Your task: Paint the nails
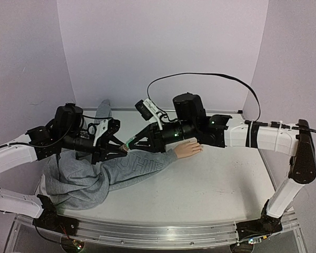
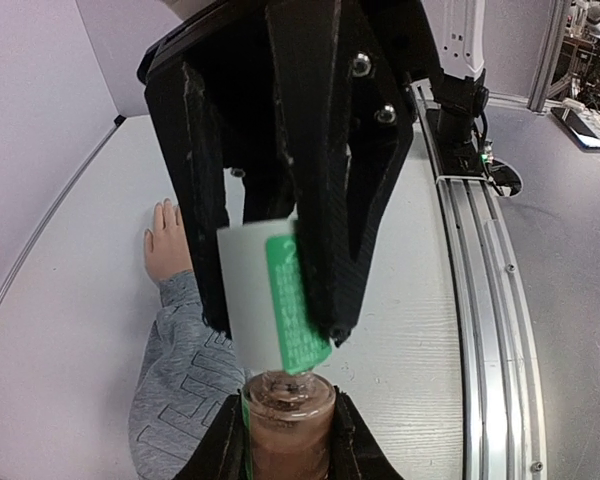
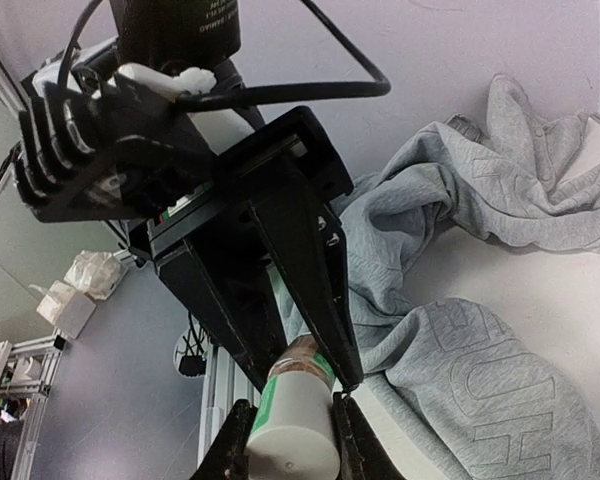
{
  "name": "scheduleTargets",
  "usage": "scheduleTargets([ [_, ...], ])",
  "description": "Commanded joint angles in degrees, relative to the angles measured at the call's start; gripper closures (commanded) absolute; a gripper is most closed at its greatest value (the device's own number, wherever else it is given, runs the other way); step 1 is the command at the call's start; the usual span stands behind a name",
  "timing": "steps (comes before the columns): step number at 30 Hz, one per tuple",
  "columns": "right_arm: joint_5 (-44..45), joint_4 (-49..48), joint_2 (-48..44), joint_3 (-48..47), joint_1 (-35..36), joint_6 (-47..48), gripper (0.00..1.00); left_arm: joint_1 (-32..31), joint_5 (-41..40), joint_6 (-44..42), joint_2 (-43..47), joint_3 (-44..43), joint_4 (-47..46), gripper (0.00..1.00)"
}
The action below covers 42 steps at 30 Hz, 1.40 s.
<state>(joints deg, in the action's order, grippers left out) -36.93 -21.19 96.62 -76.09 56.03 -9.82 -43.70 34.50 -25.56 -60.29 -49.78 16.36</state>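
The peach mannequin hand (image 1: 188, 149) lies flat on the white table, at the end of a grey sweatshirt sleeve (image 1: 139, 166). It also shows in the left wrist view (image 2: 165, 240). Its nails are too small to make out. My left gripper (image 1: 121, 149) (image 2: 288, 405) is shut on a small brownish polish bottle (image 2: 288, 430). My right gripper (image 1: 134, 142) (image 3: 292, 405) is shut on the white cap (image 3: 295, 430) with a green label (image 2: 298, 300). The cap meets the bottle's mouth (image 3: 310, 355). Both hover above the sleeve, left of the hand.
The sweatshirt body (image 1: 73, 182) is heaped at the front left, with more cloth at the back (image 1: 102, 112). The right arm's forearm (image 1: 221, 132) hangs just behind the mannequin hand. An aluminium rail (image 1: 147, 232) runs along the table's near edge. White walls enclose the back and sides.
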Motion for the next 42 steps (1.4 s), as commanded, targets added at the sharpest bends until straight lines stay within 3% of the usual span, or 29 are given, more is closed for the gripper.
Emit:
scheduleTargets([
  [1, -2.33, 6.96, 4.42, -6.11, -0.67, 7.17, 1.00, -0.15, 5.92, 0.83, 0.36, -1.95, -4.23, 1.00],
  [6, -3.90, 8.01, 7.53, -8.04, -0.19, 7.81, 1.00, -0.14, 3.21, 2.69, 0.81, -1.70, -5.94, 1.00],
  [13, 3.16, 7.46, 11.42, -10.83, 1.05, 4.52, 1.00, -0.18, -7.26, 6.34, 5.75, 4.54, -18.34, 1.00],
  [19, 14.36, 1.87, 15.99, -15.37, 5.46, -11.96, 1.00, -0.15, -16.56, 6.35, 8.96, 8.77, -26.16, 1.00],
  [24, 26.62, 3.70, 22.53, -23.06, 12.20, -35.22, 1.00, -0.24, -20.11, 5.81, 8.85, 9.77, -28.26, 1.00],
  [27, 33.44, 3.90, 23.88, -25.61, 16.00, -38.78, 1.00, -0.30, -20.86, 5.47, 8.65, 9.79, -28.34, 1.00],
  [30, 35.75, 3.84, 22.10, -24.88, 15.30, -38.24, 0.98, -0.33, -20.25, 5.82, 8.14, 9.83, -28.36, 1.00],
  [35, 36.09, 3.58, 15.84, -21.18, 13.11, -34.01, 0.80, -0.33, -21.22, 7.13, 6.94, 9.69, -28.18, 1.00],
  [42, 33.09, 0.13, 2.80, -8.56, 8.06, -25.48, 0.23, 1.06, -24.54, 11.91, 3.61, 8.04, -25.99, 1.00],
])
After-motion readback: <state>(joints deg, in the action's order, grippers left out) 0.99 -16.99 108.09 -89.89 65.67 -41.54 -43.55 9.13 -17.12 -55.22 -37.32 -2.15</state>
